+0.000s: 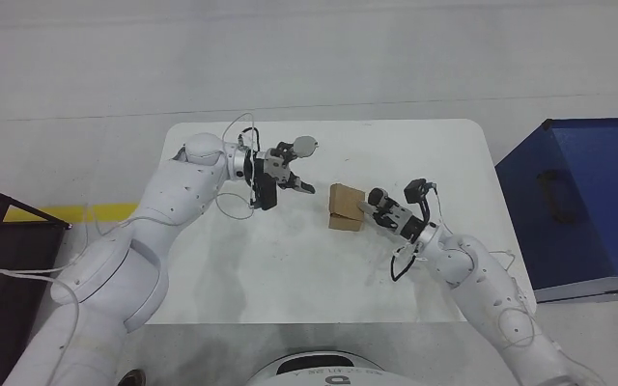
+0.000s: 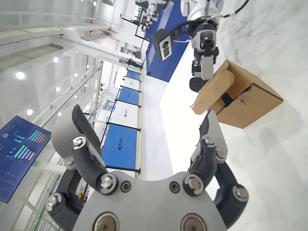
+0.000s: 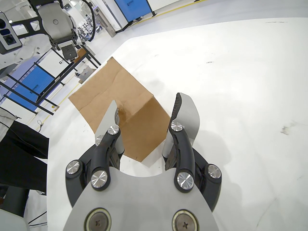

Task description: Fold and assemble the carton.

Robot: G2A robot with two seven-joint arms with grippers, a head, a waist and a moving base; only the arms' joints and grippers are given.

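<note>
carton: brown cardboard, matt, creased, rough torn edge at the seam. table: white, smooth, faint sheen, few scuffs. left gripper: fingers grey satin shells, probably plastic; pads black, ribbed, rubbery; screws shiny metal.

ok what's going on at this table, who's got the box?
The robot is working on a brown carton that sits on the white table. The right gripper is open and right up against the carton, fingers straddling an upper edge. The left gripper is open, holds nothing and hangs clear of the carton on the opposite side. One end flap juts out, so the carton is not yet fully closed.
</note>
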